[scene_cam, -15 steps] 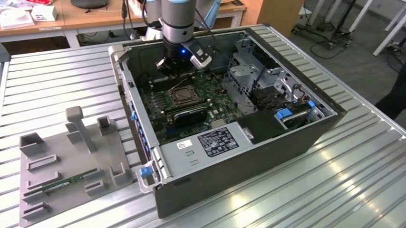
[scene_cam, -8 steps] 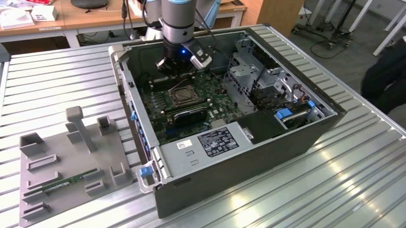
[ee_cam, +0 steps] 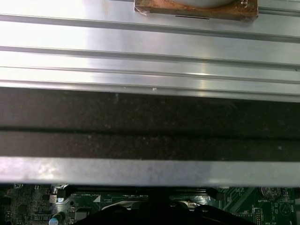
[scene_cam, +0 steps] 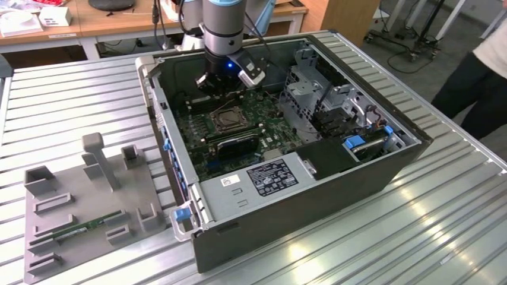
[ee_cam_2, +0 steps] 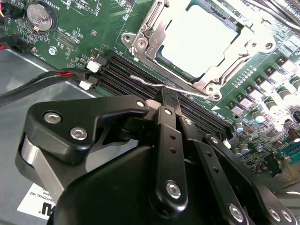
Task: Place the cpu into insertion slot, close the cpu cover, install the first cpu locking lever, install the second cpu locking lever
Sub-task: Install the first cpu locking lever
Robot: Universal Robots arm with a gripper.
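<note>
The cpu (ee_cam_2: 197, 40) sits in the insertion slot (scene_cam: 225, 120), and the cpu cover (ee_cam_2: 239, 49) lies closed over it. We judge the locking lever (ee_cam_2: 143, 79) to be the step in hand: press evenly and keep the tip on the wire. The gripper (ee_cam_2: 169, 96), fingers drawn together and holding nothing, meets the lever. The arm (scene_cam: 224, 29) stands near vertical over the board.

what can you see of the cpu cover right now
The cpu cover is a thin silver-grey metal frame with a large square window, apparently lying flat over the insertion slot, the bright cpu showing through. A thin wire locking lever runs along one edge, with the gripper close beside it.
</note>
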